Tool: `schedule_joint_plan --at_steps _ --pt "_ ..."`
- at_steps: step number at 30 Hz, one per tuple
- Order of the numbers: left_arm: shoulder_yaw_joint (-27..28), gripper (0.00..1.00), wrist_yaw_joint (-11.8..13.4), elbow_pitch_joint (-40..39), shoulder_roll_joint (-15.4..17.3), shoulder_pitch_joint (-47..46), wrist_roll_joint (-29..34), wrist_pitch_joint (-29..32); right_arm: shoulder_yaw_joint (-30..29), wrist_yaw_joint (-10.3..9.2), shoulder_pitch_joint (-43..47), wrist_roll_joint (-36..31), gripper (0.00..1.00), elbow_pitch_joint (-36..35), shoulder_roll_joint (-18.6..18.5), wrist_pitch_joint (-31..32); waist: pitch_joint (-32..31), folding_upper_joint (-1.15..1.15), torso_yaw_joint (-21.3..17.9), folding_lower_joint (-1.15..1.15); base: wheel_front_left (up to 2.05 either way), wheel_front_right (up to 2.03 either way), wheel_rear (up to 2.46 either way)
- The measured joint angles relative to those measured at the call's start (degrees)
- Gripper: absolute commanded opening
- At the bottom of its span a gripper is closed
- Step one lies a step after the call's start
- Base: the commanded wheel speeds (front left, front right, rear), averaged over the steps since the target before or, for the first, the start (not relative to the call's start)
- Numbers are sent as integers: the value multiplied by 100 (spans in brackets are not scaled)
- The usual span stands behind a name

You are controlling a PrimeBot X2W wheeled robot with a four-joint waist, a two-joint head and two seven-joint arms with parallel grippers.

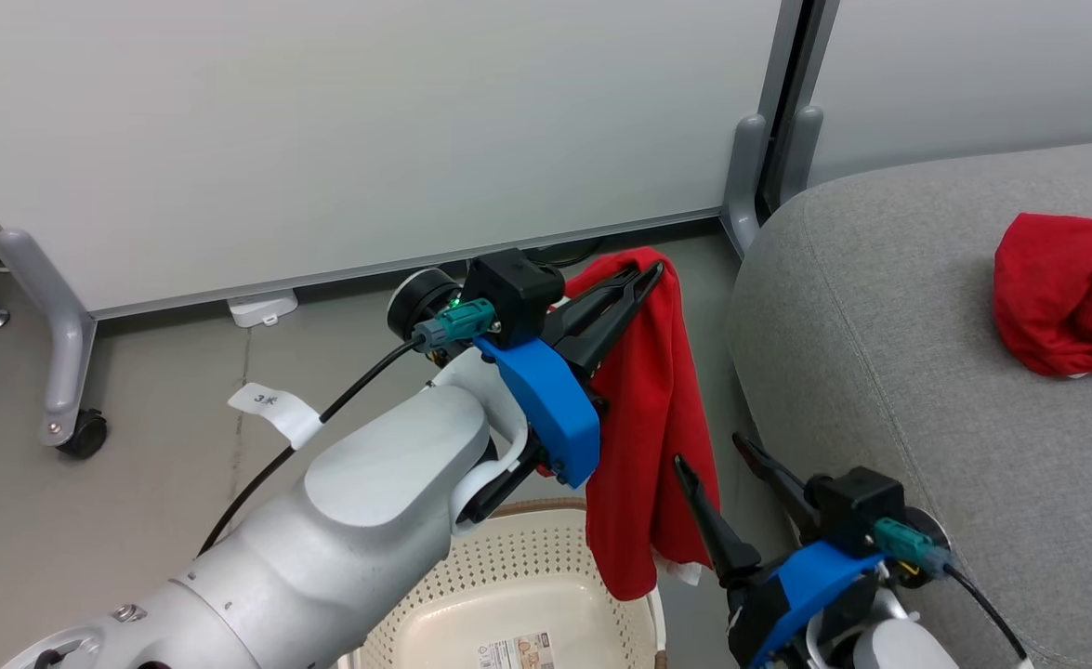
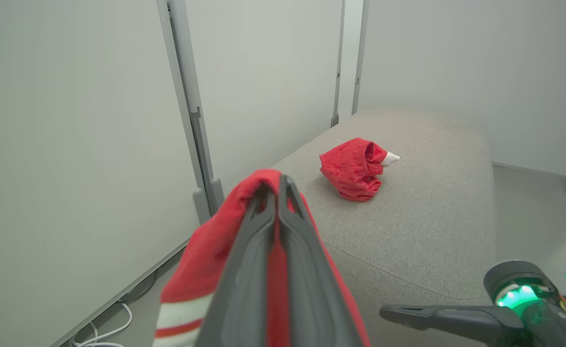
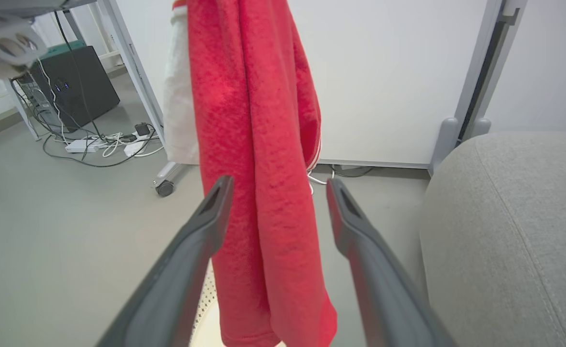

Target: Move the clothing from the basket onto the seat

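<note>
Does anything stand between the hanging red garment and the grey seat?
Only the open right gripper, low between the garment hanging from the left gripper and the seat. Above it, nothing visible.

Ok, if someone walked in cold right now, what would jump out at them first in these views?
The long red garment dangling from the shut left claw, over the basket at the head view's bottom centre. Next, the crumpled red garment already lying on the grey seat at right. The open right claw hovers near the long red garment's lower end.
</note>
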Motion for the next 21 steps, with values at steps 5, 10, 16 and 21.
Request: schedule_joint_plan --at_steps 5,10,16,21 --pt "-30 0 0 4 -10 -16 5 0 68 -1 -483 -31 100 503 0 167 37 0 11 0 0 0 0" --pt "-79 0 0 0 -41 -41 -5 0 246 0 -980 87 100 1157 -1 178 59 0 57 0 0 0 0" --pt "-159 0 0 -16 -74 -51 -52 0 581 0 -1488 336 100 1851 -1 32 65 0 110 0 0 0 0" --pt "-204 0 0 -47 -83 -54 -89 0 918 0 -1758 592 0 2288 -1 -92 42 0 135 1 0 0 0"
